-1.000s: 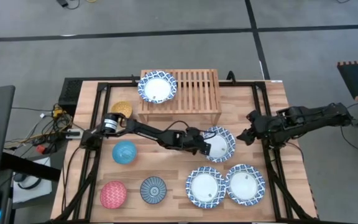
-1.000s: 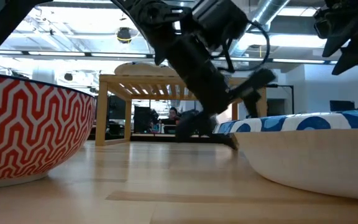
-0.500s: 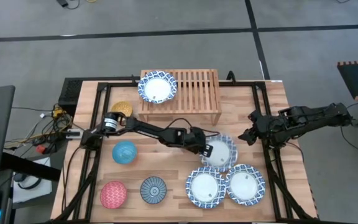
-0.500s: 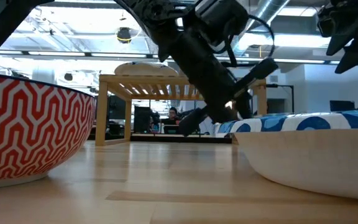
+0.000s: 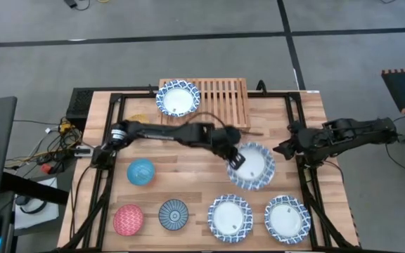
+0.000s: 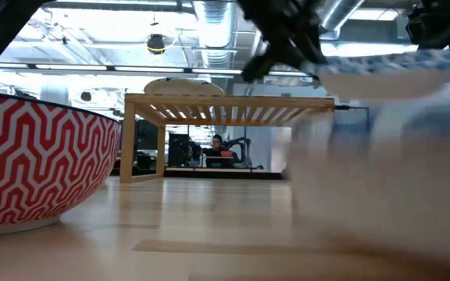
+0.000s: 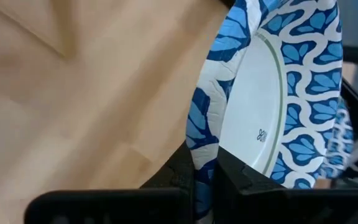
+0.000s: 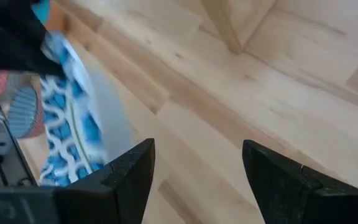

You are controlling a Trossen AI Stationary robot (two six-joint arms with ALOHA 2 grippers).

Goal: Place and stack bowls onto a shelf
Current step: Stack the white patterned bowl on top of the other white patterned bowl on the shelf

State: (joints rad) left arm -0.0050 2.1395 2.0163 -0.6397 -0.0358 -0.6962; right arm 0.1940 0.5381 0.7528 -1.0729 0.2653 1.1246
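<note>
The left gripper has its fingers clamped on the rim of a white bowl with a blue patterned edge, held above the worktop just in front of the shelf; in the low view this bowl hangs level with the shelf's slatted top. In the left wrist view the two fingers pinch the bowl's patterned rim, one inside and one outside.

A second white bowl sits on the left end of the shelf; the other slats are bare. Two more white bowls lie side by side at the front right of the worktop, apart from each other. At front left stand the light blue bowl, the red bowl and the dark blue bowl. Nothing lies inside any bowl that shows its hollow.

The right gripper waits near the right edge of the worktop, fingers apart and holding nothing.
</note>
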